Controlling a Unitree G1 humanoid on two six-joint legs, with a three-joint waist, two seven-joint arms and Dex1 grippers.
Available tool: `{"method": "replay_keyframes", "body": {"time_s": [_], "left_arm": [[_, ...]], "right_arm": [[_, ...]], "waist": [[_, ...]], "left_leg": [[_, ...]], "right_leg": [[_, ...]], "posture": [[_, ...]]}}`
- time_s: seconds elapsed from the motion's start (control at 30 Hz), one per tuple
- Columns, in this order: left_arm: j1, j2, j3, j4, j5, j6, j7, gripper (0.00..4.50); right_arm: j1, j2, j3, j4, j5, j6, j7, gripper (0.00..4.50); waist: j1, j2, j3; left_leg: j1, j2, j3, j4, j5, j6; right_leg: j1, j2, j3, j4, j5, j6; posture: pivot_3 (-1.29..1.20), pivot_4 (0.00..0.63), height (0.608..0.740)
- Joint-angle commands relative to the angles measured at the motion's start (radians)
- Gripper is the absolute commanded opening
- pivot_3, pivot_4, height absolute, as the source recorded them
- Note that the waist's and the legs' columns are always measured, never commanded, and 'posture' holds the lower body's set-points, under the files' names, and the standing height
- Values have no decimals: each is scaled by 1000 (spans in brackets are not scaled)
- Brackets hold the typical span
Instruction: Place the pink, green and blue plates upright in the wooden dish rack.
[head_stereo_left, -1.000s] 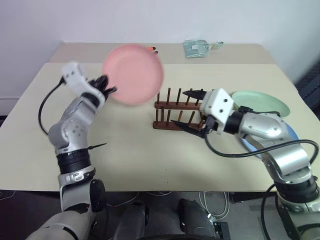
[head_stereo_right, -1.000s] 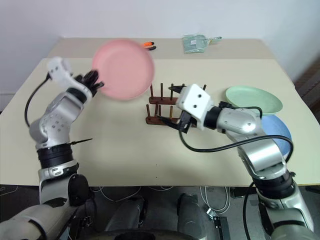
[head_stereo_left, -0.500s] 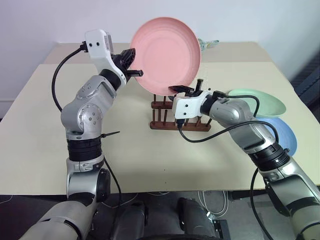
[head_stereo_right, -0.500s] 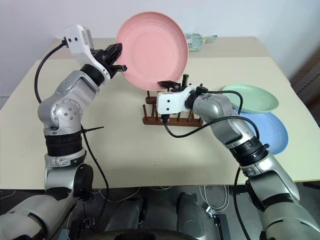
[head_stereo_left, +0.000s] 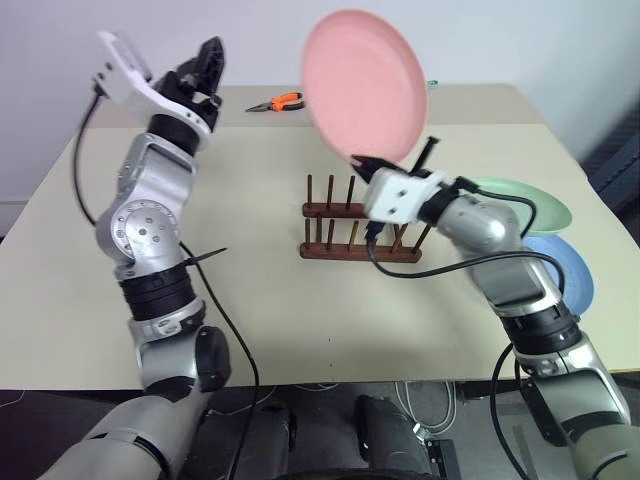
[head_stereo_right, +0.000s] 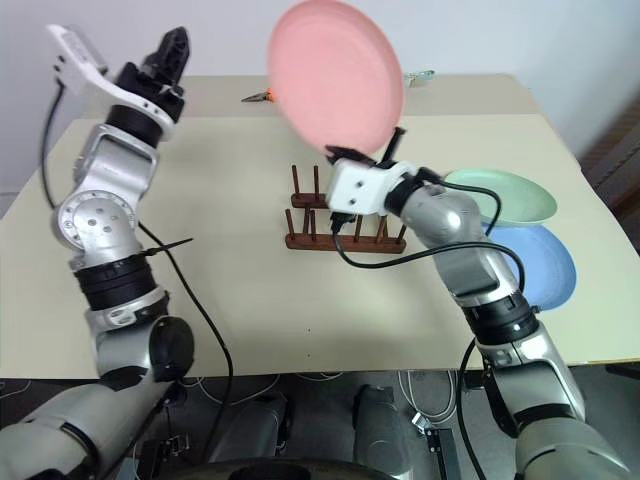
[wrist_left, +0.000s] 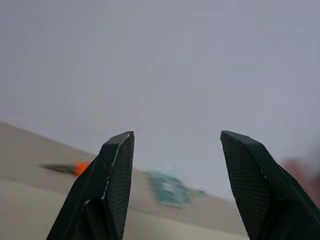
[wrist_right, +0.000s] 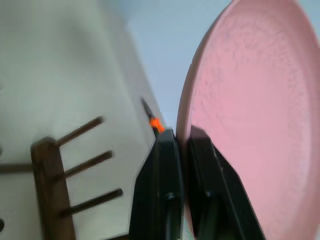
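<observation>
Now the right claw (head_stereo_left: 392, 160) pinches the pink plate (head_stereo_left: 365, 85) — upright (above the wooden dish rack (head_stereo_left: 355, 232)).

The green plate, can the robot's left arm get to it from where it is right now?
Probably not easily. The green plate lies at the table's far right, while the left gripper is raised at the far left, with the dish rack and right arm between them.

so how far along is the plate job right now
Nothing is racked yet: the wooden dish rack stands empty. In hand: the right hand is shut on the rim of the pink plate, holding it upright above the rack, while the left hand is open and raised off to the side. Left: slotting pink in, then the green plate and blue plate, both flat on the table.
</observation>
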Motion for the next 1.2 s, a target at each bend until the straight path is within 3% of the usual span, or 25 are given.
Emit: {"method": "replay_keyframes", "body": {"time_s": [0.03, 0.17, 0.3, 0.47, 0.77, 0.87, 1.03, 1.2], "left_arm": [[109, 74, -142, -33, 73, -38, -195, 2899], [272, 165, -266, -172, -15, 20, -471, 2899], [353, 232, -337, -280, -86, 69, -642, 2899], [374, 242, -384, -364, -145, 125, -705, 2899], [388, 235, -429, -393, -105, 136, -697, 2899], [392, 238, -440, -394, -91, 131, -698, 2938], [396, 237, -450, -391, -76, 126, -702, 2938], [401, 232, -468, -382, -47, 113, -711, 2938]], "right_arm": [[24, 27, -235, -162, 411, 300, 0, 0], [76, 27, -408, -233, 786, 529, -61, 0], [110, 7, -461, -249, 940, 613, -128, 0], [151, -8, -447, -242, 997, 642, -180, 0], [197, 4, -432, -178, 1064, 649, -234, 0], [201, 6, -432, -163, 1080, 641, -242, 964], [186, -32, -432, -172, 1000, 591, -250, 3501], [157, -163, -589, -119, 1001, 528, -214, 3501]], "waist": [[3, 0, 0], [4, 1, 1], [-2, 4, 2], [0, 7, 2], [1, 7, 2], [1, 7, 2], [1, 7, 3], [10, 9, 4]], "left_leg": [[0, 0, 0, 0, 0, 0], [-1, 0, -1, 0, -1, 1], [-1, 1, 0, 0, -1, 2], [-1, 2, 1, 0, -1, 2], [-1, 1, 1, 0, -1, 2], [-1, 1, 1, 0, -1, 2], [-1, 1, 1, 0, -1, 2], [-2, 1, 1, 1, -1, 2]], "right_leg": [[0, 0, 0, 0, 0, 0], [1, 0, 0, -1, 0, -2], [-1, 0, 0, 0, -2, -4], [-1, 0, 0, 0, -2, -4], [0, 0, 0, 0, -2, -4], [0, 0, 0, 0, -2, -4], [-1, 0, 0, 0, -2, -4], [0, -1, 0, -2, -2, -4]], "posture": [[0, 150, 740], [0, 150, 740], [0, 150, 740], [0, 150, 740], [0, 150, 740], [0, 150, 740], [0, 150, 740], [0, 150, 740]]}}
